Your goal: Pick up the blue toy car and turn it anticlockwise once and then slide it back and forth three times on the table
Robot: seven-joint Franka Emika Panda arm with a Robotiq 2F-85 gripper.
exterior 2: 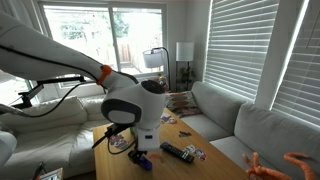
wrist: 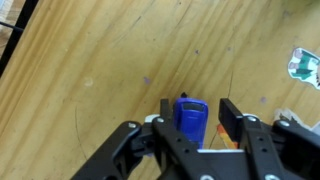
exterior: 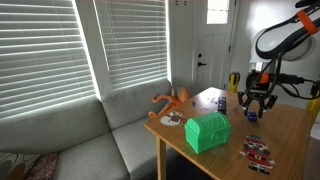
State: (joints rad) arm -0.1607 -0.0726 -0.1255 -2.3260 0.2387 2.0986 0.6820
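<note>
The blue toy car (wrist: 190, 120) is a tiny bright blue boxy car lying on the light wooden table (wrist: 90, 70). In the wrist view it sits between my gripper's (wrist: 197, 112) two black fingers. It is close against one finger, and a gap shows between it and the other. The gripper is open around the car. In both exterior views the gripper (exterior: 253, 108) (exterior 2: 139, 150) hangs low over the table (exterior: 290, 130), with the blue car (exterior 2: 141, 159) just under it.
A green chest-shaped box (exterior: 207, 131) stands near the table's front edge. An orange toy (exterior: 172, 100) and a darker blue small object (exterior: 222, 102) lie further back. Printed cards (exterior: 258, 152) lie near the corner. A dark remote (exterior 2: 178, 152) lies near the gripper. A grey sofa (exterior: 80, 140) borders the table.
</note>
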